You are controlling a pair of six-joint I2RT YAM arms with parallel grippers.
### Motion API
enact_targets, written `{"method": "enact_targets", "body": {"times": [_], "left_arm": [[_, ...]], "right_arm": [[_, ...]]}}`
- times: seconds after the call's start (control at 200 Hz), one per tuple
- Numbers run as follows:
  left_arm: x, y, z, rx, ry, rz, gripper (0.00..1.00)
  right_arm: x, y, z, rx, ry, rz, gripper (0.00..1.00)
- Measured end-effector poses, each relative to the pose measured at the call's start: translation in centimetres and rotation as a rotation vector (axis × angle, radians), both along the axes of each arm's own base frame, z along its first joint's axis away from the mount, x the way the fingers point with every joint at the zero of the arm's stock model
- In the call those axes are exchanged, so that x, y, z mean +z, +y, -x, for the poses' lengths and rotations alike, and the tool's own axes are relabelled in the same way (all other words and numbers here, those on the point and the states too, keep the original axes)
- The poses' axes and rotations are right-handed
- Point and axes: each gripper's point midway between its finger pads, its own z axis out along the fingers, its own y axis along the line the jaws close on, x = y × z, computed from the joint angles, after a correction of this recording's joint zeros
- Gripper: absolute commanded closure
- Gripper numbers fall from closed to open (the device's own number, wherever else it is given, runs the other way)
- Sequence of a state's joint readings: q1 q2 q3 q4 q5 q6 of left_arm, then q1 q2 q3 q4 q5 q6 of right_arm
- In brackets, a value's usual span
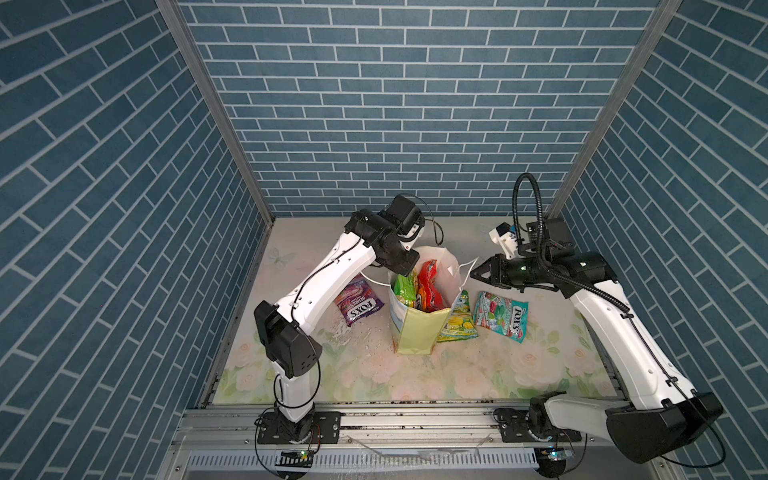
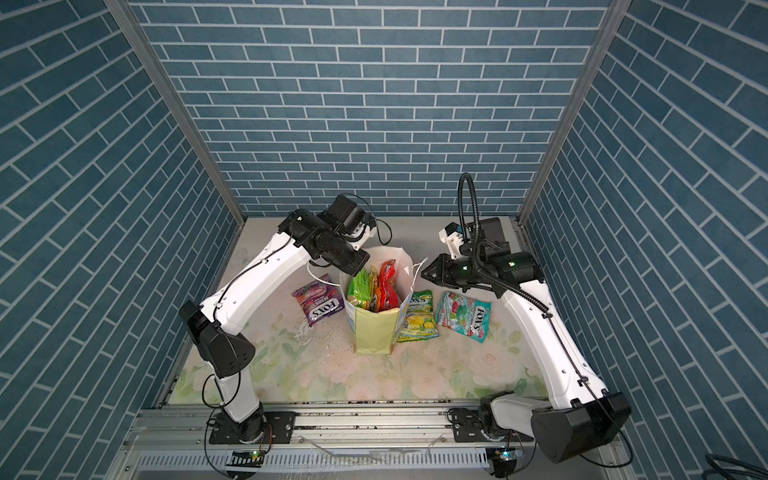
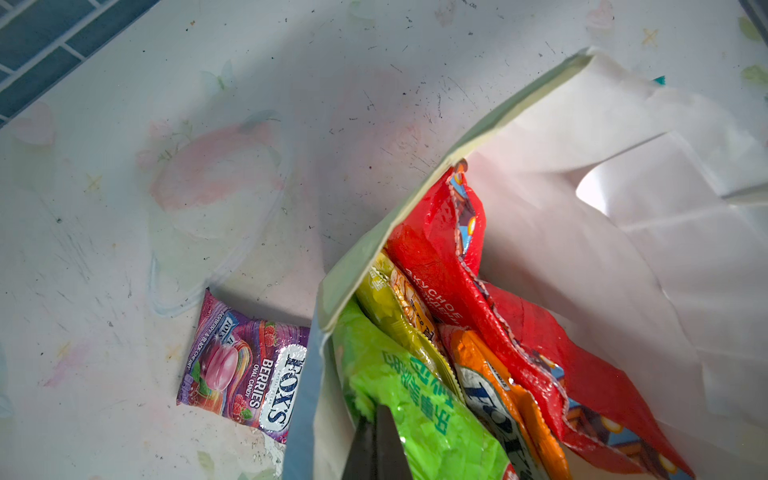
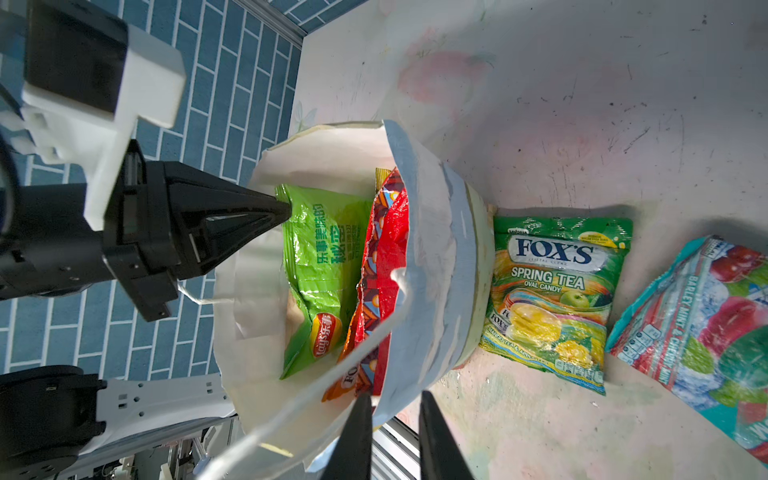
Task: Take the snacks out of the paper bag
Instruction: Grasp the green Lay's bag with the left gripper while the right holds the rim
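Three FOX'S packs lie flat on the surface in both top views: the purple pack on the left-edge side of the paper bag, the yellow-green pack against its other side, partly hidden by it, and the teal pack next toward the right edge. The bag stands upright mid-surface; my left pincer reaches into its mouth and my right pincer sits at its rim. The left wrist view shows four packs inside, bottoms hidden: green chip bag, yellow pack, orange pack, red pack. In the right wrist view my left pincer is clenched on the green chip bag's top corner; my right fingers stand slightly parted, grasping nothing, and the teal pack is cut off by the frame.
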State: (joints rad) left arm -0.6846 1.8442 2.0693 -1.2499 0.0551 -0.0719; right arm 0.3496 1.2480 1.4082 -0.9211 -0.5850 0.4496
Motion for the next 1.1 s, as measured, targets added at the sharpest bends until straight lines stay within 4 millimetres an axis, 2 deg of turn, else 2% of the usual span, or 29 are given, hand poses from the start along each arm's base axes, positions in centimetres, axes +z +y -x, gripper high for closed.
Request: {"method": "enact_targets", "body": {"times": [0.25,0.41,0.8,1.1], "left_arm": [[0.3,-0.3,-0.2,-0.002,0.001,0.031,1.00],[0.5,-0.1,-0.3,0.002,0.003,0.042,1.00],[2.4,0.2,0.0,0.001,-0.029,0.094,1.00],[3.6,0.5,0.1,0.002,-0.055,0.123,1.00]], "right_arm": [[-0.1,0.8,0.2,0.002,-0.009,0.014,0.78],[-0.8,1.2,0.1,0.005,-0.003,0.043,0.78],[-2.7,2.1,-0.2,-0.002,0.012,0.131,0.78],[-3.2,2.2,-0.3,-0.009,-0.001,0.169,0.78]]}}
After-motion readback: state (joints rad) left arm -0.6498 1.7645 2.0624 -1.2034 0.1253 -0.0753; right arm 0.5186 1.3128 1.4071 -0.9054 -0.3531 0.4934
